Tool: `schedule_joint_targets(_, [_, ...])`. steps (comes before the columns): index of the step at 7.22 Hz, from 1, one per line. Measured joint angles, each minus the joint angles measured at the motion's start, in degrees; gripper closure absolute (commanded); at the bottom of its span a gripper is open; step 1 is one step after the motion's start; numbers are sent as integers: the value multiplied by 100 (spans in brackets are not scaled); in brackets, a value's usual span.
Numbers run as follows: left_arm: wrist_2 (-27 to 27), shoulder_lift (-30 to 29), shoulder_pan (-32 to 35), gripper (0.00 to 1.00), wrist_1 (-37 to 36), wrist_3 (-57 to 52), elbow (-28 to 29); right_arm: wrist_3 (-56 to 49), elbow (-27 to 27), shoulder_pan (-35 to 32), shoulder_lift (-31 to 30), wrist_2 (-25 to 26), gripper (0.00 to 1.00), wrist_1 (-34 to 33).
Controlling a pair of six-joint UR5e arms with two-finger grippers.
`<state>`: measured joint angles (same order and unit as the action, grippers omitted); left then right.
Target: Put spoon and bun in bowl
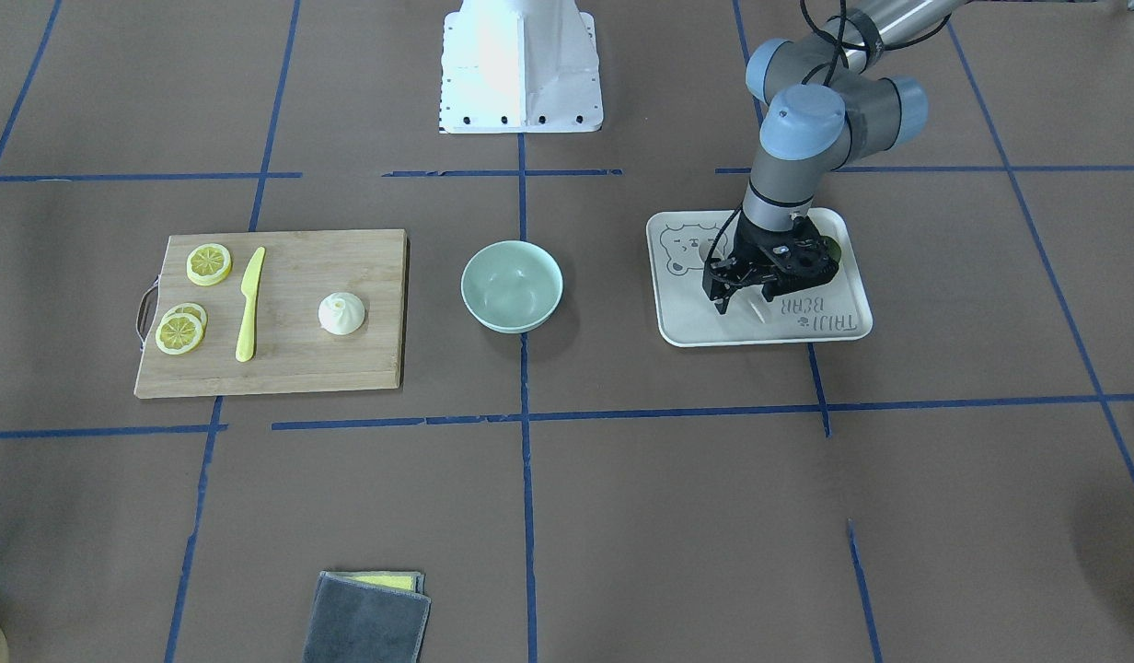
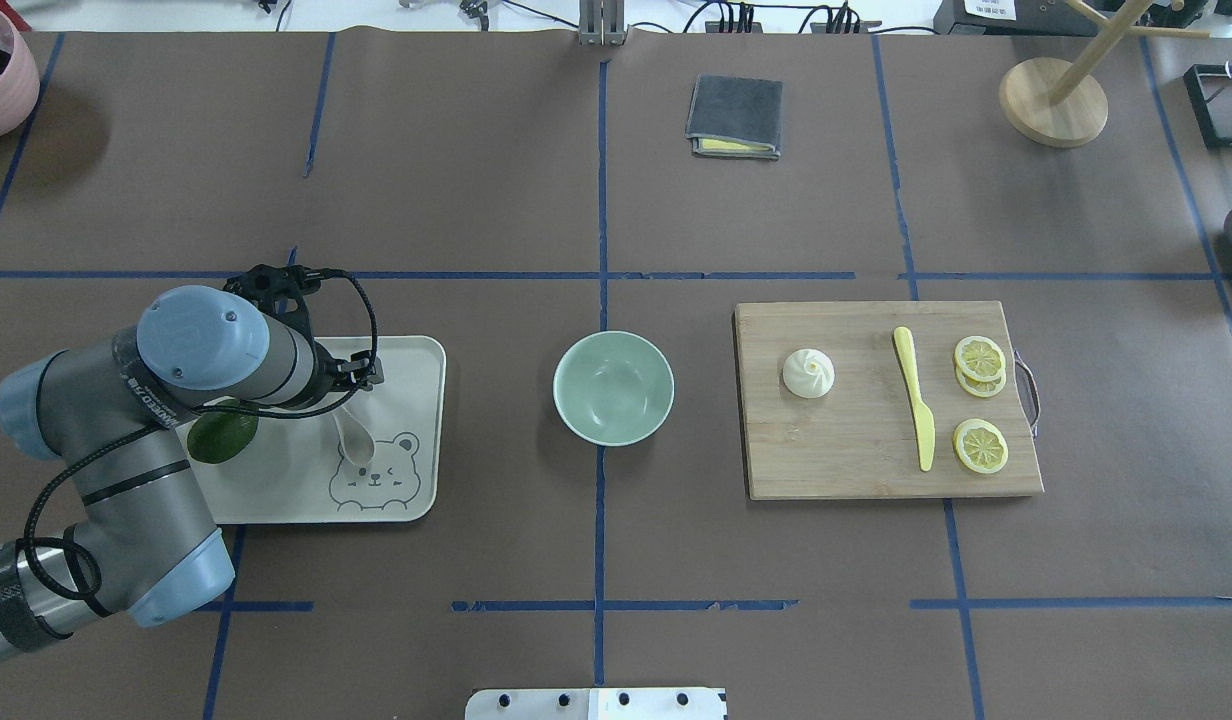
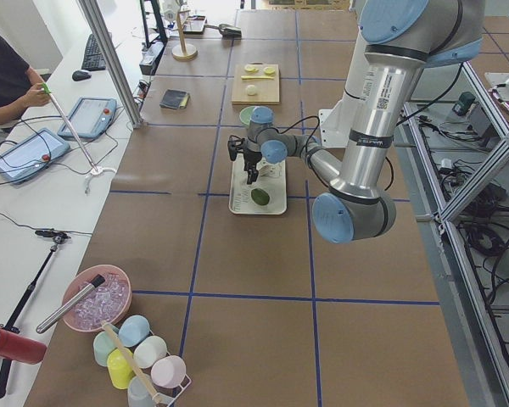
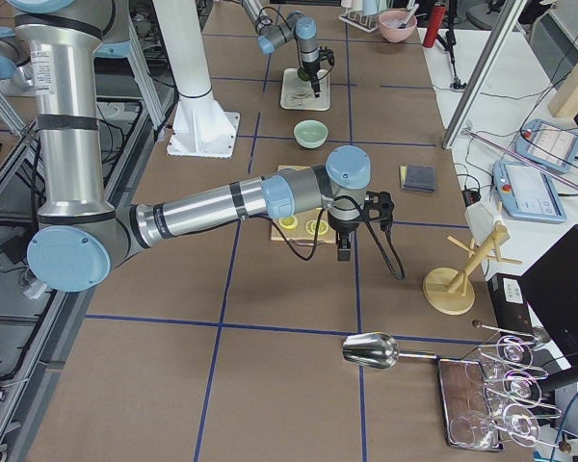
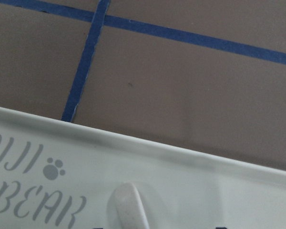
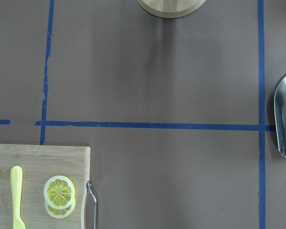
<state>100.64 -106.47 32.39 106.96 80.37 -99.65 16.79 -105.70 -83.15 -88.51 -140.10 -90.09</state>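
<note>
White spoon (image 2: 353,443) lies on tray (image 2: 424,420), handle pointing away from robot base (image 2: 596,703).

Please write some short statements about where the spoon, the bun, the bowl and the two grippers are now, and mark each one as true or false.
1. The bowl is empty. True.
2. The spoon lies on the tray, at the left gripper. True.
3. The bun lies on the tray. False: it lies on the wooden board.
4. The yellow knife lies between the bun and the lemon slices. True.
5. The right gripper hangs over the bowl. False: it hangs past the board's handle end, away from the bowl.
6. The grey cloth lies on the board. False: it lies on the table, apart from the board.
</note>
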Motion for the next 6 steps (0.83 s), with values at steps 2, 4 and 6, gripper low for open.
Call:
schedule_joint_targets(2, [-2, 0, -7, 95, 5, 96, 1, 14, -14, 0, 0, 0, 0, 0])
schedule_joint_targets(4, [-9, 4, -10, 100, -18, 116, -17, 27, -20, 0, 0, 0, 0, 0])
schedule_joint_targets(6, [-7, -6, -10, 100, -149, 119, -60, 32, -16, 0, 0, 0, 0, 0])
